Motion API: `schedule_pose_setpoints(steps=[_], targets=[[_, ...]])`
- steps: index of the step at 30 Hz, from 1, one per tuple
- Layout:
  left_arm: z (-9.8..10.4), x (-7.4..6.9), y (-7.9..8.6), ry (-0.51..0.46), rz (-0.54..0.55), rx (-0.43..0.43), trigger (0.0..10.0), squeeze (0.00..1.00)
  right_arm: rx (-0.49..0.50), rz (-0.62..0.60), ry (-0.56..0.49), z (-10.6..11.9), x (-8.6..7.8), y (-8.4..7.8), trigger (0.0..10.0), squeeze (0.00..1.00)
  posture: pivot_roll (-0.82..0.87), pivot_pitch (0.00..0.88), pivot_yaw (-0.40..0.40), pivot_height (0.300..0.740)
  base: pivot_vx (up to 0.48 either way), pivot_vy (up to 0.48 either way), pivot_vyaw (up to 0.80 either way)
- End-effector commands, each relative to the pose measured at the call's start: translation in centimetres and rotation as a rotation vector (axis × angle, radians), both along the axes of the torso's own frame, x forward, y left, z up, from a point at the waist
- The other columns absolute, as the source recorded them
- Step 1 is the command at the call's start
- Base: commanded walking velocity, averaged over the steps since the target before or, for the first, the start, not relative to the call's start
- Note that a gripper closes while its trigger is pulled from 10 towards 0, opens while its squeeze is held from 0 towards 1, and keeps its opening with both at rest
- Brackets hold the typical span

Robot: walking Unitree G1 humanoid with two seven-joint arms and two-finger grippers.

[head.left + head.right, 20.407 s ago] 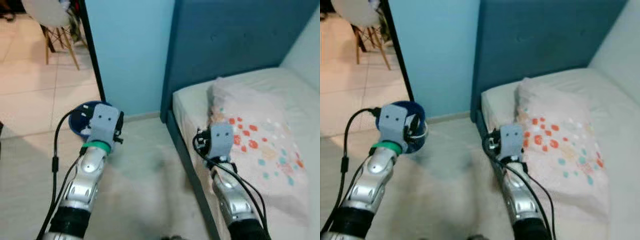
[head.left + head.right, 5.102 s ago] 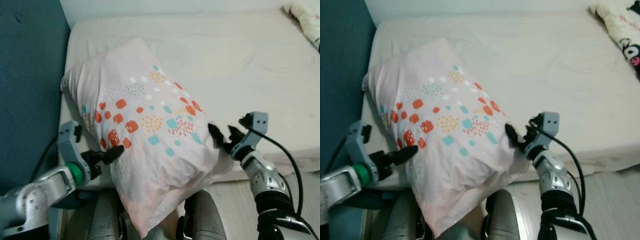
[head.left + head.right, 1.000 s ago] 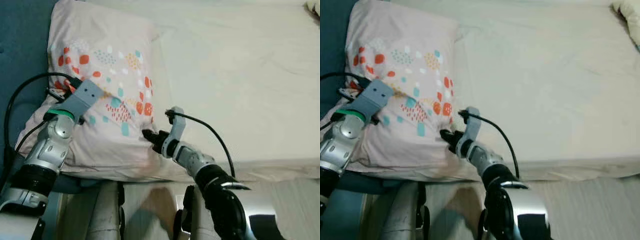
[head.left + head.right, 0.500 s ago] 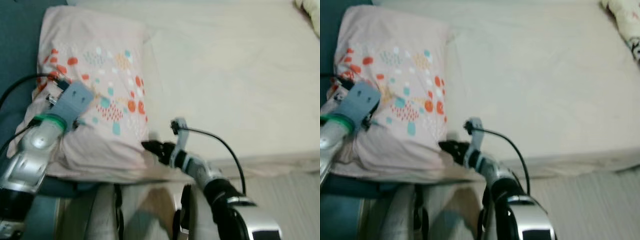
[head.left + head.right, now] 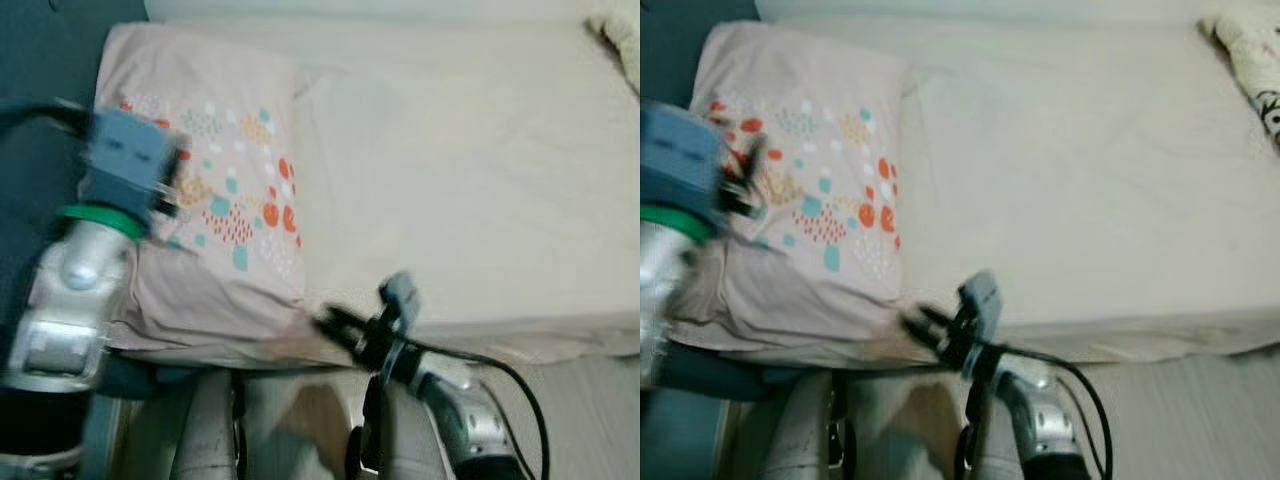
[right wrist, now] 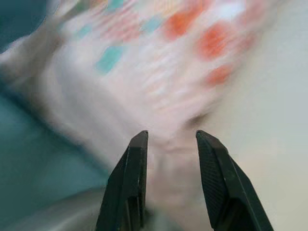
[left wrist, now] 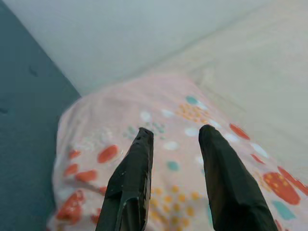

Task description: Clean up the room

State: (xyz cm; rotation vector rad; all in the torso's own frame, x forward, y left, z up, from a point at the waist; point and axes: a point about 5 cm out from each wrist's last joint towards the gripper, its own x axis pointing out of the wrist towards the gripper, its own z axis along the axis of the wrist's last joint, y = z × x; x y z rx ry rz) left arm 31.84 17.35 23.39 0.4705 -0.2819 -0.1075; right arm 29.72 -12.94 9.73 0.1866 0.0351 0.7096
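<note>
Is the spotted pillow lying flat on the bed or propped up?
Flat: the pillow lies on the mattress beside the blue headboard.

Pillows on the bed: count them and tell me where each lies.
1 whole: the spotted pillow lies at the head of the bed, against the blue headboard. A patterned item at the far corner is cut off; it may be another.

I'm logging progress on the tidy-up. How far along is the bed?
Looks done: the pillow lies flat at the head of the mattress beside the headboard. In hand: nothing; the left gripper and right gripper are open. Left: something patterned lies at the far corner.
</note>
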Motion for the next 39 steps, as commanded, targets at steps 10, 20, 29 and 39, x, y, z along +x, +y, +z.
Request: schedule_pose_setpoints(steps=[10,20,29,39], targets=[[-9.8,2.6,3.2,0.335,0.331,0.021,10.0,0.0,0.021,-0.501,-0.219,5.7,3.1,-4.3,10.0,0.0,0.07,0.115,0.017,0.605,0.0,0.0,0.0],[-13.5,-3.1,10.0,0.617,0.314,-0.08,10.0,0.0,0.02,-0.551,-0.231,6.0,3.6,-4.1,10.0,0.0,0.11,0.137,0.005,0.605,0.0,0.0,0.0],[-11.4,-4.2,8.4,0.534,0.134,-0.246,10.0,0.0,0.01,-0.56,-0.23,6.3,4.3,-4.0,10.0,0.0,0.12,0.135,-0.01,0.605,0.0,0.0,0.0],[-1.0,-2.9,8.3,-0.056,0.132,-0.187,10.0,0.0,0.011,-0.552,-0.238,6.3,4.2,-3.8,10.0,0.0,0.11,0.124,-0.01,0.605,0.0,0.0,0.0]])
